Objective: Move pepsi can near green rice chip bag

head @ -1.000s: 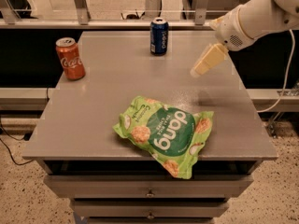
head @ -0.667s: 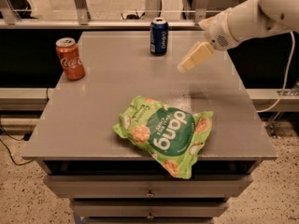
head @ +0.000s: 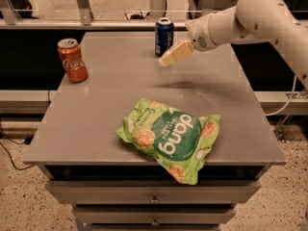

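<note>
The pepsi can (head: 164,36) stands upright near the far edge of the grey table (head: 110,95), dark blue with a silver top. The green rice chip bag (head: 173,136) lies flat at the front of the table, its lower corner hanging over the front edge. My gripper (head: 166,60) hangs above the table just right of and slightly in front of the can, its cream fingers (head: 175,53) pointing down-left towards the can. It holds nothing. The white arm reaches in from the upper right.
A red-orange Coca-Cola can (head: 72,60) stands upright at the table's left edge. Drawers (head: 154,196) sit under the tabletop. A rail (head: 96,24) runs behind the table. A cable (head: 9,153) lies on the floor at left.
My gripper has moved left across the table's far side, from well right of the pepsi can to right beside it. The cans and the bag have not moved.
</note>
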{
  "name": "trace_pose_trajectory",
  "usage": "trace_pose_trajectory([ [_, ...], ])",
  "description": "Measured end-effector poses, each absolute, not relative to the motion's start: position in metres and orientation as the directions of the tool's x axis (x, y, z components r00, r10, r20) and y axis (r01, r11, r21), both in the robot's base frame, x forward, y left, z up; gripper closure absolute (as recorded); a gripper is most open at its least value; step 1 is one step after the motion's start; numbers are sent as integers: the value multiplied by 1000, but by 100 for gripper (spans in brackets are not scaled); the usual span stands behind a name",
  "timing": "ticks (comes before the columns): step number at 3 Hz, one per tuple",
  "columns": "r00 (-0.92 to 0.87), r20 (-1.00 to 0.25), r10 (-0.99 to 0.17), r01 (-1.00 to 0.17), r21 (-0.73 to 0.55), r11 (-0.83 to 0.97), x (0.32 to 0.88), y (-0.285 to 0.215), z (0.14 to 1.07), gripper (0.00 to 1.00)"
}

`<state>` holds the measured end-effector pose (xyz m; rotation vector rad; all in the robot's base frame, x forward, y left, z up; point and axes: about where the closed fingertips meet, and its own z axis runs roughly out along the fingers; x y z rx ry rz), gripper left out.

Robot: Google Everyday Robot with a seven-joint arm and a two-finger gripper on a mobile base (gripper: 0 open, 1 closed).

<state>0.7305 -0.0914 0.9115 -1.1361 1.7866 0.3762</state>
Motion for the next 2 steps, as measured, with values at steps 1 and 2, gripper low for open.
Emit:
trace_pose_trajectory([
  [1,-113,-877,-467,-802,-197,564,762,-75,907,0],
  [2,-107,-903,-416,-774,-187,605,788,-65,904,0],
])
